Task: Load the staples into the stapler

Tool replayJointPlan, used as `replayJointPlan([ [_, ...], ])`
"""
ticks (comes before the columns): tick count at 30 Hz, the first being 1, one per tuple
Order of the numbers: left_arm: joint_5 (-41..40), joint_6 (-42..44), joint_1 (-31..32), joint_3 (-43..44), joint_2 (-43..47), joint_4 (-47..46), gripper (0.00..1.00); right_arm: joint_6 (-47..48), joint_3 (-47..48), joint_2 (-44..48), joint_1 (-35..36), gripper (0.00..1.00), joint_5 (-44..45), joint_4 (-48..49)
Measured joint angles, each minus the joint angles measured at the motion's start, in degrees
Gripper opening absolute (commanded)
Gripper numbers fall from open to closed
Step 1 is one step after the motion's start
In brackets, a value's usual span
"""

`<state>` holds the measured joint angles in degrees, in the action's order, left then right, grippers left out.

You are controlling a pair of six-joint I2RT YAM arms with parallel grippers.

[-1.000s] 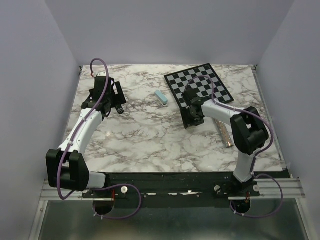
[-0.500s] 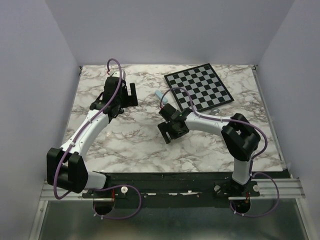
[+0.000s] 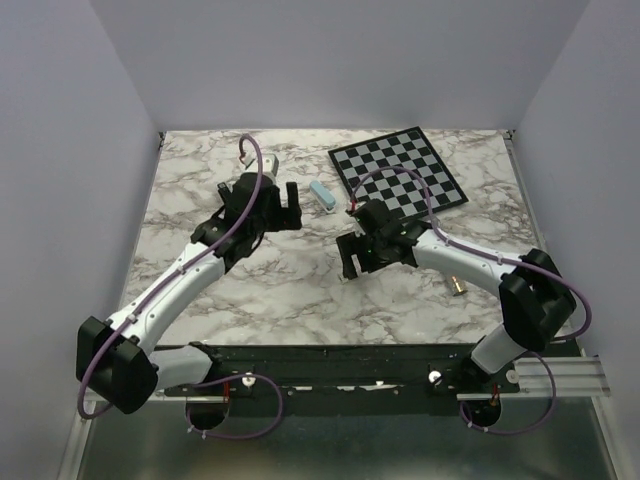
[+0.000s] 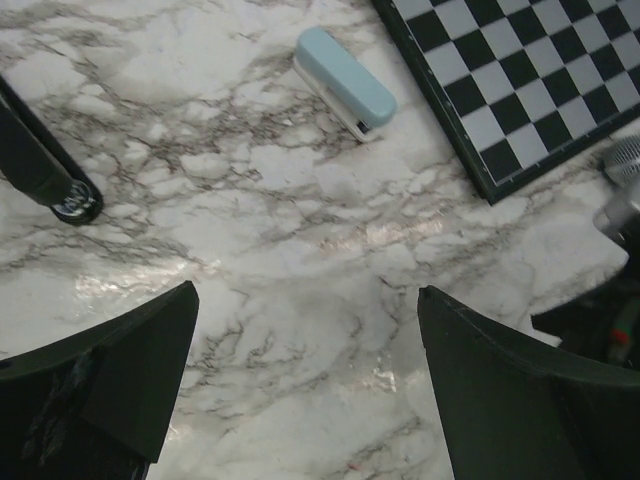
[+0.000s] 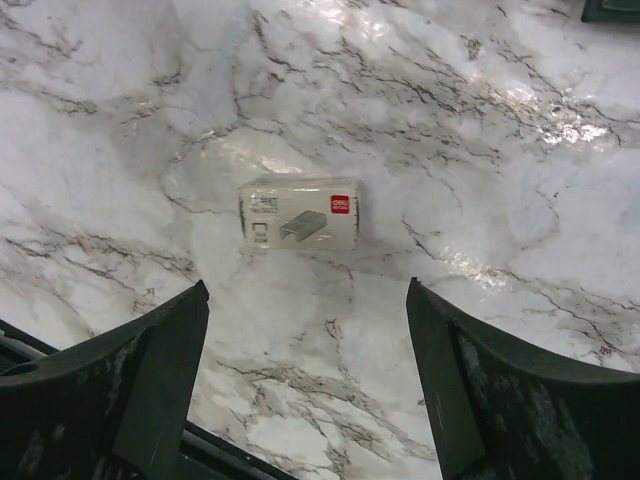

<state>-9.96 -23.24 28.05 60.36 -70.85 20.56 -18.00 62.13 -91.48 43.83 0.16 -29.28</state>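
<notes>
Right gripper [image 5: 305,300] spread wide, holding nothing. Just past its fingertips, a small cream cardboard box [image 5: 300,213]: red logo, grey staple drawing, lettering too small to read. Left gripper [image 4: 307,300] likewise wide and empty. Slim black stapler [image 4: 45,175] off its left finger, well apart from the black-and-grey chequered board [image 4: 520,70], pale-blue stapler between them.

**One printed box, lettering too small to read**

Just ahead of the right gripper [image 5: 305,300], a small cream box [image 5: 300,213] lies label-up. It carries a red logo patch [image 5: 342,205] at one corner, a grey staple drawing [image 5: 302,227] and lines of fine print. None of the lettering is legible.
</notes>
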Motion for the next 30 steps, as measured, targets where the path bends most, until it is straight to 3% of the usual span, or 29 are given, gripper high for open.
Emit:
replayJointPlan([
  [6,-1.49,-8.92,9.07,-9.97,6.14,-1.68,0.99,-0.74,-7.21,-0.09,-5.9,0.76,-7.58,7.28],
  [14,-3.93,-22.34,17.94,-21.81,8.11,-6.43,0.99,-1.81,-10.71,-3.3,-8.57,0.67,-15.52,17.22],
  [23,-6.36,-33.27,20.04,-27.93,7.15,-13.14,0.98,-4.02,-12.0,-5.55,-9.86,0.64,-20.28,25.0],
  [30,-6.62,-36.79,20.09,-30.51,4.48,-17.35,0.98,-4.94,-13.11,-5.6,-10.58,0.62,-21.94,27.28],
])
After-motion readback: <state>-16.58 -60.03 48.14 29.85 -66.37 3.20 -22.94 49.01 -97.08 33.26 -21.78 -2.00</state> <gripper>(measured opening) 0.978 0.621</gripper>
